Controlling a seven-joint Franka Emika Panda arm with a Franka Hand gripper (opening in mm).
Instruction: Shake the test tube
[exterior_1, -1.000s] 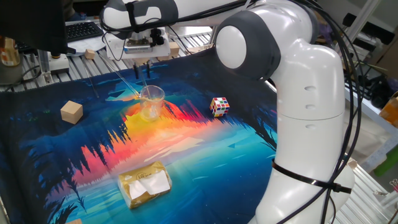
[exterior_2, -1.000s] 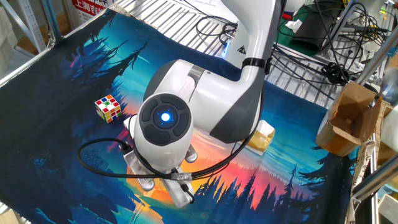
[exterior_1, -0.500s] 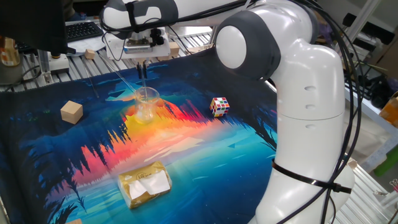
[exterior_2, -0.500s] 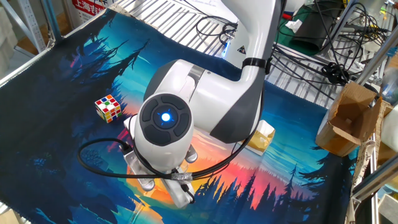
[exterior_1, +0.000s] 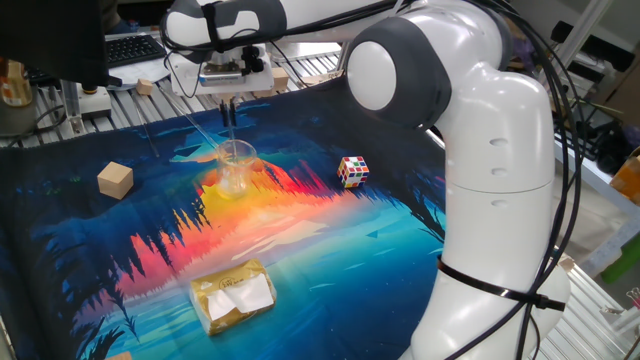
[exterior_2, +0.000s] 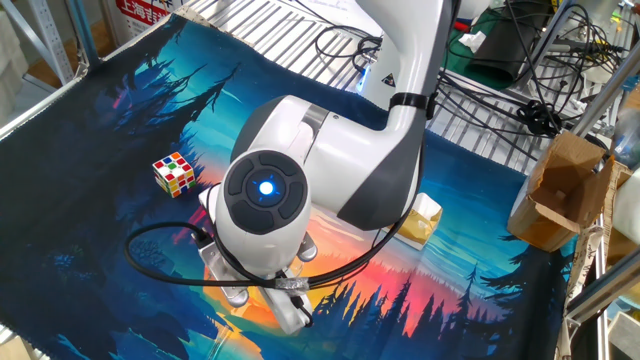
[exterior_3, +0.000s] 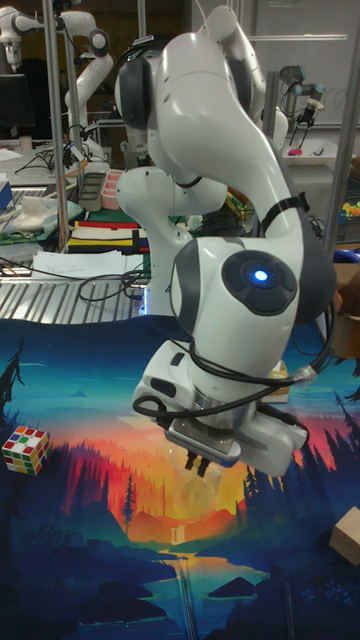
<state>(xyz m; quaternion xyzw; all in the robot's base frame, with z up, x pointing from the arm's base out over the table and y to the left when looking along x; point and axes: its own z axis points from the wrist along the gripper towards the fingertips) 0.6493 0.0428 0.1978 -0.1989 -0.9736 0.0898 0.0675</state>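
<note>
My end effector hangs over the far side of the surface, its fingers drawn narrow around something thin that drops into the beaker just below; I take that for the tube, standing upright with its lower end inside the beaker, though it is too faint to be sure my fingers touch it. A second thin rod lies on the surface behind the beaker, pointing away toward the far left. Left of the beaker, well apart, sits a wooden block; to its right is a colour cube, and near the front edge lies a yellow packet. In the other fixed view my own arm blocks the beaker and fingers entirely; only the cube and a corner of the packet show.
</note>
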